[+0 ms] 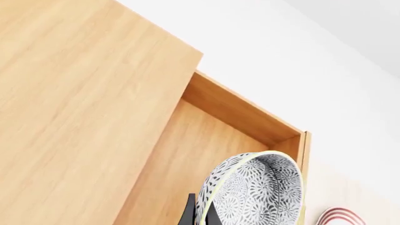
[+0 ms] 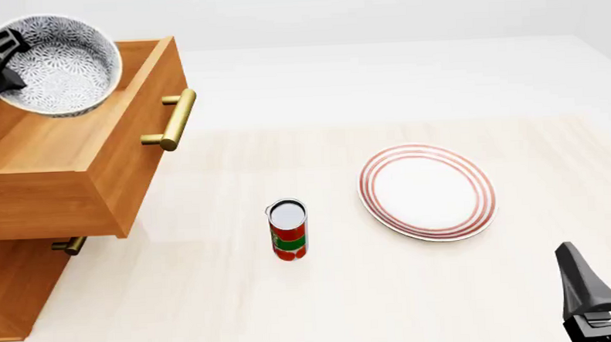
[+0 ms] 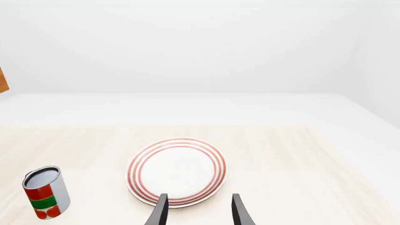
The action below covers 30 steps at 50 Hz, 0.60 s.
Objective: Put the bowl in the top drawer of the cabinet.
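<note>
The patterned bowl hangs tilted over the pulled-out top drawer of the cabinet at the left of the front view. My left gripper is shut on the bowl's rim, one dark finger on each side of the wall. In the left wrist view the bowl shows above the drawer's wooden floor, held by the left gripper. My right gripper sits open near the table's front right corner; in its wrist view the right gripper has nothing between its fingers.
A white plate with red rings lies right of centre on the table. A red and green can stands upright in front of the drawer. The drawer's brass handle juts toward the table's middle; a lower drawer handle peeks out beneath.
</note>
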{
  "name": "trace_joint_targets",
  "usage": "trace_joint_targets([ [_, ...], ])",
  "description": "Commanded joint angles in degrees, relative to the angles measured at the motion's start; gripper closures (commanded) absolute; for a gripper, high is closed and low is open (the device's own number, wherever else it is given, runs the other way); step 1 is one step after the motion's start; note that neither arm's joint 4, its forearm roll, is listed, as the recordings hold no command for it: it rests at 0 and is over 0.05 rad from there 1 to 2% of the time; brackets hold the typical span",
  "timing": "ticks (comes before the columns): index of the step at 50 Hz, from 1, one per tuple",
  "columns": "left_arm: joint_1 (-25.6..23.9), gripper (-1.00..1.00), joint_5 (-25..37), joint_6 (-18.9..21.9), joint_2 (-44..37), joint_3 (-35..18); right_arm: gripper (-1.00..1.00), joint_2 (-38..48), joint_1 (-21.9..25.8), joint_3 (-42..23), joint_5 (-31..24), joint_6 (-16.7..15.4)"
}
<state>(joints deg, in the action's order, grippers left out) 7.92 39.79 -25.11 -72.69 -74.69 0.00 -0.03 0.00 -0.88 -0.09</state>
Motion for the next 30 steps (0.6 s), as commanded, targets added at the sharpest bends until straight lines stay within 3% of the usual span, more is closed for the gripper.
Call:
trace_joint_targets([
  [1, 0.3, 1.00, -0.8, 0.2, -0.4, 0.4, -1.00, 0.0, 0.0, 0.0, 0.0, 0.0],
  [30, 0.6, 1.00, -2.4, 0.0, -2.8, 0.9, -1.00, 0.0, 0.0, 0.0, 0.0, 0.0],
])
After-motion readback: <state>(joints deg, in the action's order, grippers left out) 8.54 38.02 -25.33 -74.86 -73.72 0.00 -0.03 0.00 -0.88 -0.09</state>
